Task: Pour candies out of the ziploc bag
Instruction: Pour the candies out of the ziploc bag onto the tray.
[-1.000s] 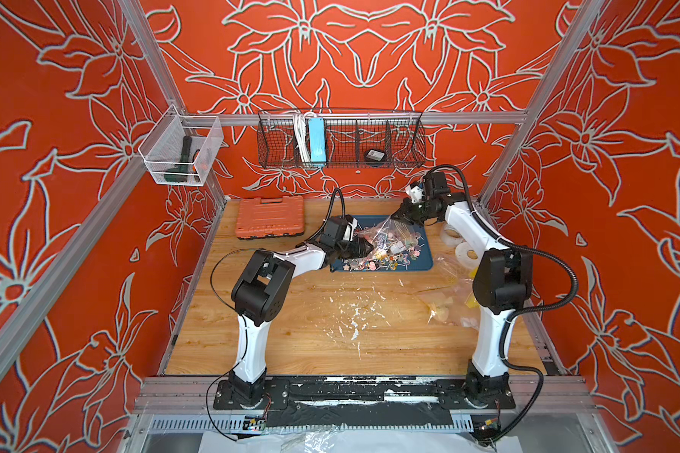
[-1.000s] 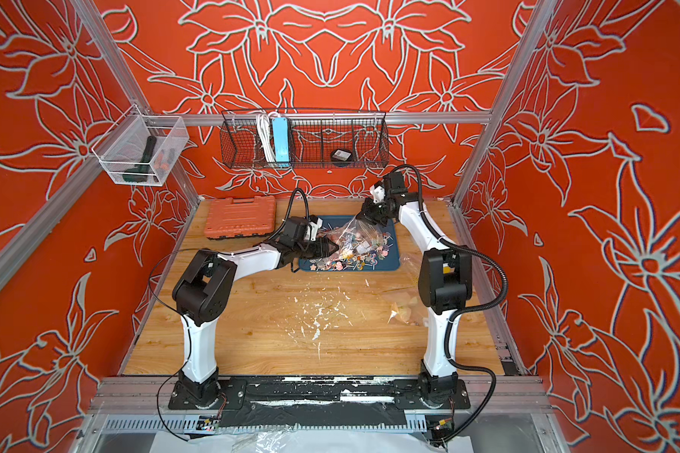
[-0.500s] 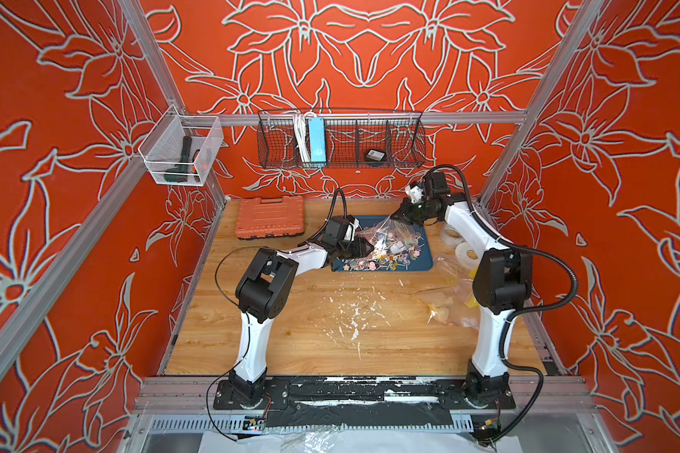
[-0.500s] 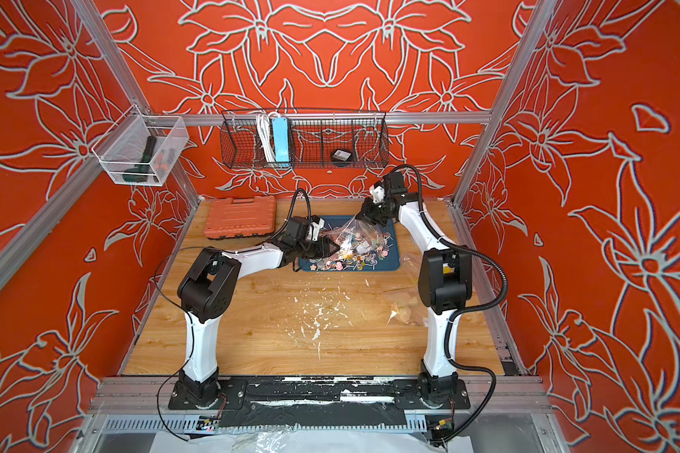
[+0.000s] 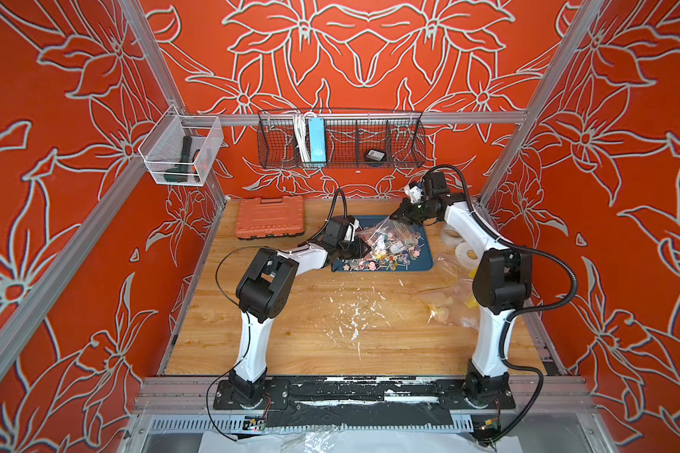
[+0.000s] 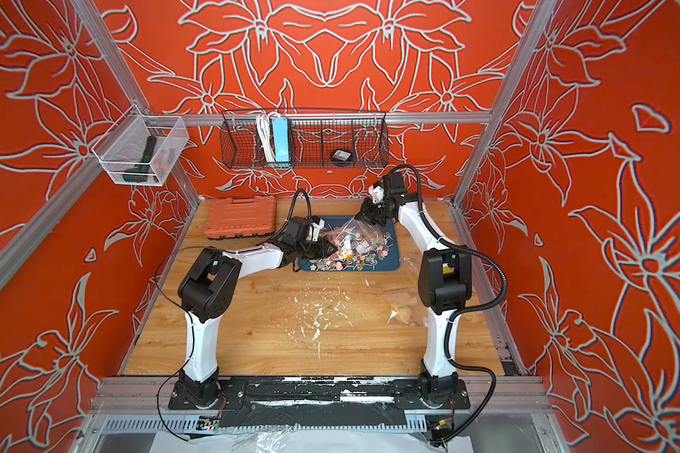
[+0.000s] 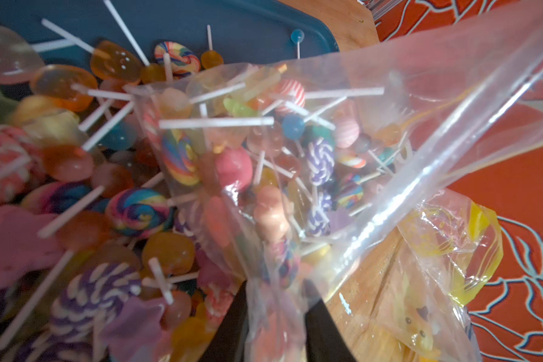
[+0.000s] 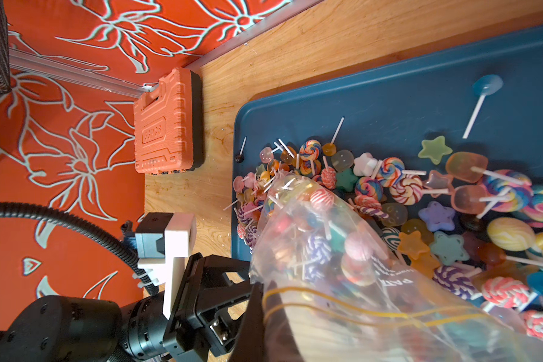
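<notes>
Slung above a blue tray (image 5: 426,263): the clear ziploc bag (image 5: 375,234), slack and partly full. Heaped on the tray beneath and beside it, loose candies (image 5: 381,263), tiny swirled, star-shaped and round lollipops on white sticks; more inside the plastic. Pinched tight on the bag's raised far corner, the right gripper (image 5: 396,215). Lower, by the tray's left edge, the left gripper (image 7: 275,283), dark fingers (image 7: 322,319) closing on a bunched fold of the same bag. Under the tray, a pale wooden tabletop (image 5: 291,333), tray near its far edge, middle flecked with white scraps (image 5: 354,313). At its far left corner, an orange tool case (image 5: 269,217); along its right edge, white tape rolls (image 5: 454,240) and a crumpled clear bag (image 5: 446,300) of yellow pieces. All round, orange walls (image 5: 370,59) with white flower outlines; on the back wall a black wire basket (image 5: 340,153) with a blue power strip (image 5: 315,139); at the left, a white mesh bin (image 5: 181,153).
</notes>
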Robot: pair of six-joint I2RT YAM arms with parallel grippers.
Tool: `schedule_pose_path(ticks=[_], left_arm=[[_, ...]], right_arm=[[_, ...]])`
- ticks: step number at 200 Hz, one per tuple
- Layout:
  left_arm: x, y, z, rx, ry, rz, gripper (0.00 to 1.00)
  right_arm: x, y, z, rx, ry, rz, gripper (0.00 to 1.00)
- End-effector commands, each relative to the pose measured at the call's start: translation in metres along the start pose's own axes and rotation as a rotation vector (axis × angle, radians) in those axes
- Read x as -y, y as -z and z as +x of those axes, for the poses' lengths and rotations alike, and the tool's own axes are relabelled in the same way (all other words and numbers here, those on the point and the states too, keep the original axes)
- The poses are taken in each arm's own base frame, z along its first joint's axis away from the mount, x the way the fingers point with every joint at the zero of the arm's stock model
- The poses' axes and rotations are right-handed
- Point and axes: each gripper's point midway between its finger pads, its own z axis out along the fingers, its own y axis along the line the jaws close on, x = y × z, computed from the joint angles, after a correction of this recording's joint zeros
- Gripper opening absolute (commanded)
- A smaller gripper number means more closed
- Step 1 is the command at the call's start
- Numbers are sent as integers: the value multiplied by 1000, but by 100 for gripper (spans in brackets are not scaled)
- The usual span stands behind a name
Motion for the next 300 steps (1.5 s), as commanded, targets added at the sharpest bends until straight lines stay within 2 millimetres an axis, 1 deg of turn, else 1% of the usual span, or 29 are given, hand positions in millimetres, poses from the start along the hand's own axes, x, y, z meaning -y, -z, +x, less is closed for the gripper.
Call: schedule_pose_path(ticks=[1,25,44,78,96,130,171,205,233,273,300], left_arm=[[-2,0,-4,11,-2,-6,22],[3,4,-12,30,-14,-8,12],[6,5,-17,37,-17,-6,0],[13,7,-25,46,-24,2,0],[18,11,-31,55,-35,4,0],[30,23,-48,82,-77,-11,0],[37,33,-68,116,-116,-55,0],[46,40,-88,149,-138,-67,0],[55,44,-100,165,-159,-63,0],[59,45,-108,170,-173,-68,0],[62,45,-113,172,-183,-65,0]], right_arm=[[-13,5,-1,14,18,-39,0],[-14,5,-1,12,16,-43,0],[-14,6,0,13,16,-45,0],[-16,7,1,9,16,-51,0],[-17,7,2,8,17,-55,0],[-19,8,3,9,19,-58,0],[-17,6,0,16,16,-52,0],[-9,2,-5,20,16,-18,0],[4,-2,-11,25,11,27,0],[18,-4,-23,36,-3,64,0],[30,-7,-25,34,-19,83,0]])
